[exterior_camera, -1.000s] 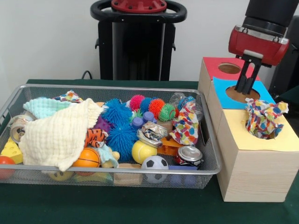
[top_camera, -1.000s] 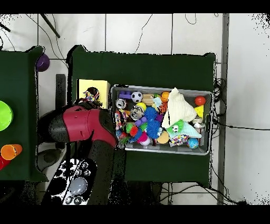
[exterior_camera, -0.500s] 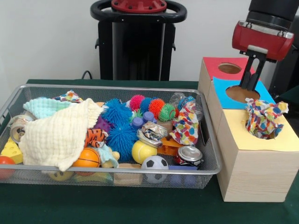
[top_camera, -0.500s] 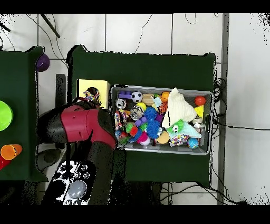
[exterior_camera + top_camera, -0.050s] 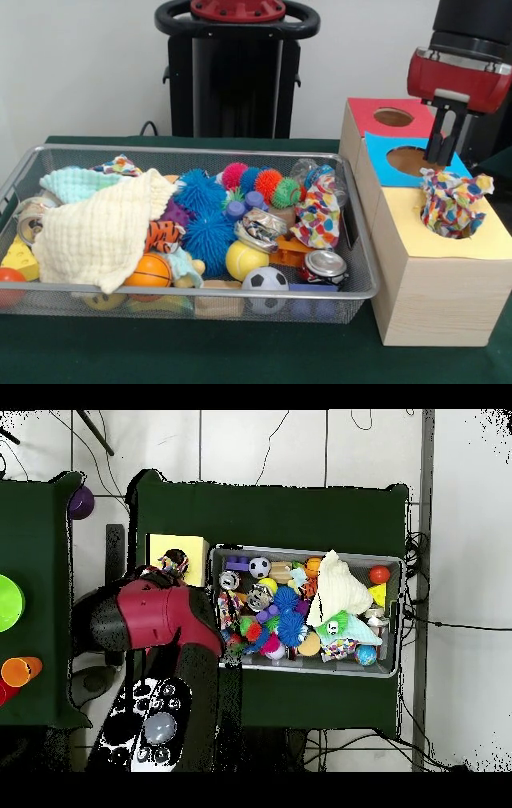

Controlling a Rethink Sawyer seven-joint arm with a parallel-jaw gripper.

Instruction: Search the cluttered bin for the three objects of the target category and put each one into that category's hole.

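The polka-dot cloth [image 5: 454, 202] sits bunched in the hole of the yellow-topped box [image 5: 448, 276], half spilling out; I see a second one [image 5: 318, 214] in the wire bin [image 5: 200, 298], draped just beside a crushed can [image 5: 261, 226]. My gripper [image 5: 443, 152] hangs over the blue panel [image 5: 382, 159], empty as far as I can see, though I cannot tell its opening from here.

Arm raised at right, tool [image 5: 442, 152] hanging down, empty
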